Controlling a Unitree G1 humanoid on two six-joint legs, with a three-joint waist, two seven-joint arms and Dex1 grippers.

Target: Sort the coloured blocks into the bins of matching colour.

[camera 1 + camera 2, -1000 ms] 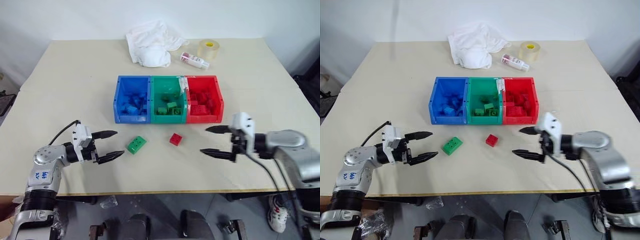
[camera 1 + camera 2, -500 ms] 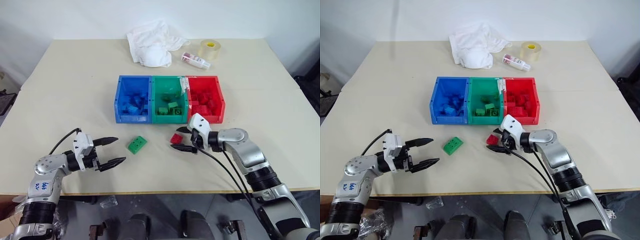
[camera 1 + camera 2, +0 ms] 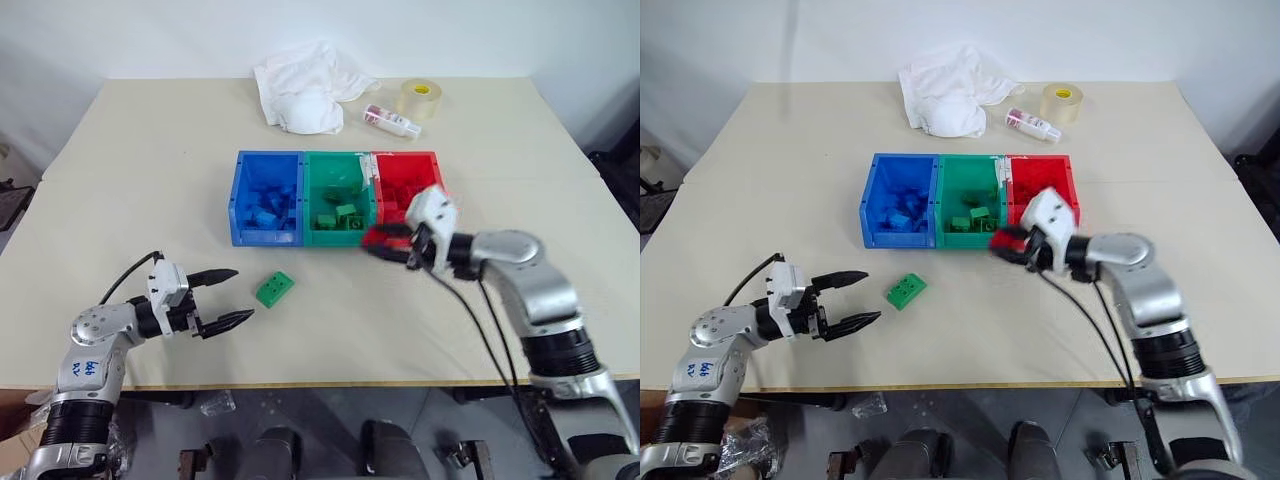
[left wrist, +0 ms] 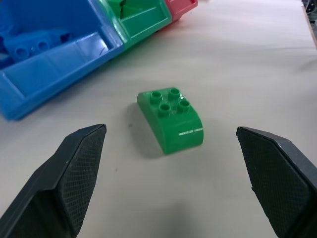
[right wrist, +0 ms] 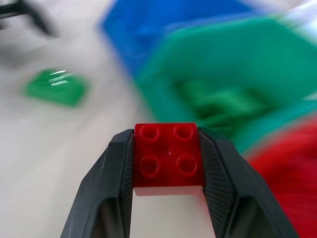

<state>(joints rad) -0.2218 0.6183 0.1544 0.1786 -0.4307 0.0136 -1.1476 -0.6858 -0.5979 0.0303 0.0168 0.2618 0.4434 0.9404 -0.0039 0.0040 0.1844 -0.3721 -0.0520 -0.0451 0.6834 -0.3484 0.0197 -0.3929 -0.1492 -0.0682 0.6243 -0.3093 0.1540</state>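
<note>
Above the table (image 3: 150,170), right gripper (image 5: 168,163) clamps a four-studded red block (image 5: 168,154).

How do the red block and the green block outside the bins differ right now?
The red block is clamped between the right gripper's fingers, lifted near the front of the bins; the green block lies free on the table, ahead of the open left gripper. The red one looks square and flat-topped; the green one is longer with a curved, sloping end. Both show four studs.
</note>
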